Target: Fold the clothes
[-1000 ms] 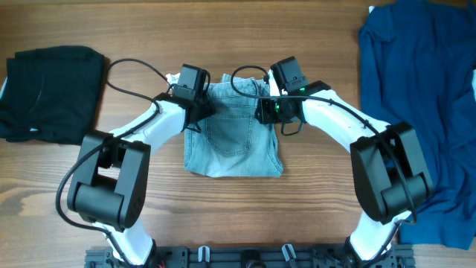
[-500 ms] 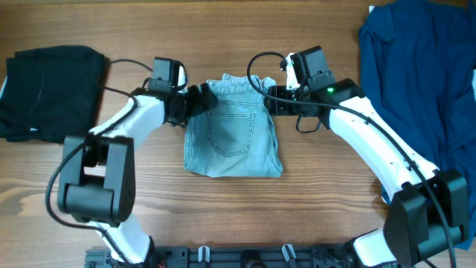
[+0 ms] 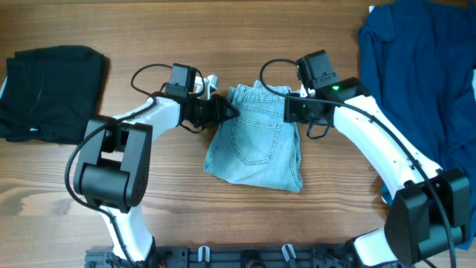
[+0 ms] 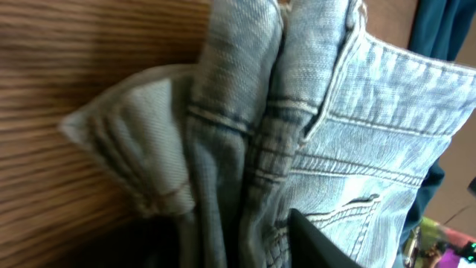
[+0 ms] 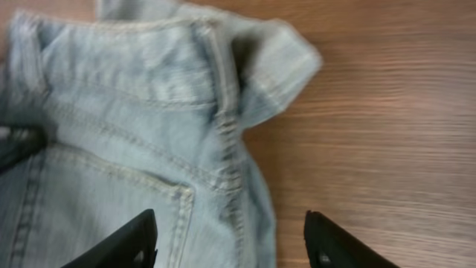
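The pale light-blue denim shorts (image 3: 256,145) lie folded on the wooden table, back pocket up and waistband at the far side, slightly skewed. My left gripper (image 3: 223,112) is at the waistband's left corner and is partly open around bunched denim (image 4: 245,134); one dark finger (image 4: 316,242) presses against the cloth. My right gripper (image 3: 294,112) sits at the shorts' upper right edge. In the right wrist view its fingers (image 5: 234,242) are spread wide, with the shorts' right side seam (image 5: 230,149) between them, not pinched.
A black garment (image 3: 48,93) lies folded at the far left. A big dark-blue garment (image 3: 416,112) covers the right side of the table. Bare wood shows in front of the shorts and behind them.
The shorts have shifted to the right and turned slightly. My left gripper moved right with the waistband's left corner. My right gripper moved a little right and now sits over the right edge.
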You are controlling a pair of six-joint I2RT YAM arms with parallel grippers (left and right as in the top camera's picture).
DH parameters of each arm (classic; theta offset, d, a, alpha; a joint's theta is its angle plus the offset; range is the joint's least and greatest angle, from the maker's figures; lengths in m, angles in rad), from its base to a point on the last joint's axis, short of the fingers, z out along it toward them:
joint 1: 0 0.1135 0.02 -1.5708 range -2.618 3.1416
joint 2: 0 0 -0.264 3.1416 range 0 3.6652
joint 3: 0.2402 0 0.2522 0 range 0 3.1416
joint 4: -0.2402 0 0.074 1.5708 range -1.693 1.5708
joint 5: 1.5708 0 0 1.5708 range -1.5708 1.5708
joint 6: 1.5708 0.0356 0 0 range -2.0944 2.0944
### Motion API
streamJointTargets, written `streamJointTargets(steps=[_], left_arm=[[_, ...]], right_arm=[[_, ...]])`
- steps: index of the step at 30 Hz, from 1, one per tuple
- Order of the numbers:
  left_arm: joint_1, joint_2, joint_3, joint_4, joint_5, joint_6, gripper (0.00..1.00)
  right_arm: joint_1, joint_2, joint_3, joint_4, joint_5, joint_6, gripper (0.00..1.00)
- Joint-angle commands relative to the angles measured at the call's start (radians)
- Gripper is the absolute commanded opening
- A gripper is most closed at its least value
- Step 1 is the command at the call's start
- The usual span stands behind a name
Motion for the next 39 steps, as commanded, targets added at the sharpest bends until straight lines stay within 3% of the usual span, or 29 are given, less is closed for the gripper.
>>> streamJointTargets(steps=[1,7,9,12,14,16,19,22,24,27,34,39], left_arm=[[-0.047,-0.028,0.005,-0.002,-0.020,0.022,0.59],[-0.122,-0.024,0.005,0.011,-0.067,0.023,0.64],[-0.145,-0.024,0.005,0.030,-0.067,0.027,0.62],[-0.175,-0.024,0.005,0.056,-0.067,0.048,0.55],[-0.181,-0.024,0.005,0.060,-0.067,0.049,0.47],[-0.180,-0.024,0.005,0.062,-0.067,0.097,0.04],[-0.133,-0.034,0.006,0.064,-0.070,0.097,0.04],[0.005,-0.101,0.029,0.074,-0.144,0.097,0.04],[0.128,-0.172,0.070,0.074,-0.146,0.096,0.04],[0.333,-0.266,0.157,0.074,-0.224,0.097,0.04],[0.782,-0.294,0.261,0.083,-0.333,0.097,0.04],[0.953,-0.209,0.261,0.039,-0.332,0.096,0.05]], right_arm=[[-0.019,0.042,-0.041,0.002,0.080,0.091,0.55],[-0.019,0.254,-0.051,0.196,-0.089,-0.025,0.51],[-0.019,0.283,-0.051,0.272,-0.244,-0.133,0.50],[-0.019,0.286,-0.051,0.298,-0.265,-0.152,0.50],[-0.019,0.286,-0.051,0.295,-0.276,-0.162,0.50],[-0.019,0.284,-0.050,0.288,-0.267,-0.157,0.50],[-0.043,0.208,0.016,0.163,-0.158,-0.098,0.57],[-0.105,0.014,0.138,0.007,-0.077,-0.111,0.66],[-0.140,-0.123,0.151,-0.010,-0.068,-0.136,0.80],[-0.168,-0.214,0.151,-0.045,-0.067,-0.161,0.81],[-0.168,-0.200,0.147,-0.111,-0.069,-0.158,0.80],[-0.168,-0.200,0.147,-0.127,-0.091,-0.158,0.79]])
